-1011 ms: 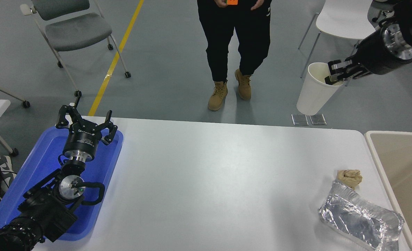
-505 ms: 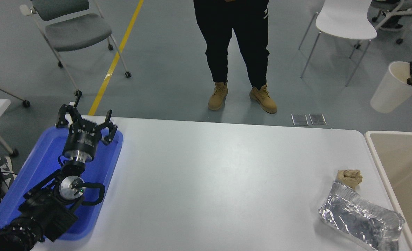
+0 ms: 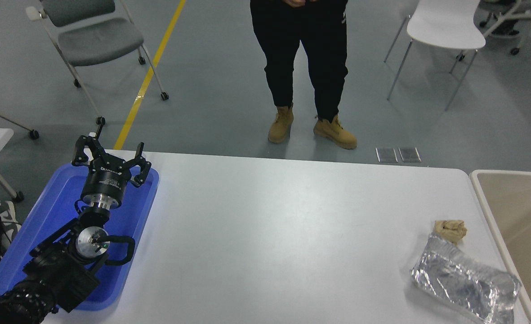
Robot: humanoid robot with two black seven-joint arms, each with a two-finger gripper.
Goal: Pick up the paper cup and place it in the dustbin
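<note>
The paper cup is out of view. The dustbin (image 3: pixel 481 189) stands at the table's right edge, showing its beige inside and thick off-white rim. My right arm and its gripper do not show anywhere in the head view. My left gripper (image 3: pixel 110 154) is parked over the blue tray (image 3: pixel 45 211) at the lower left, its fingers spread open with nothing between them.
A crumpled brown paper wad (image 3: pixel 450 229) and a crinkled silver foil bag (image 3: pixel 465 281) lie on the white table (image 3: pixel 269 234) near the dustbin. A person in black trousers and tan boots (image 3: pixel 305 67) stands at the far side. Chairs stand on the floor behind.
My right gripper, shut on the paper cup's rim, carried it rightward and has left the picture together with the cup. The person shifted their feet. The left arm stayed put.
</note>
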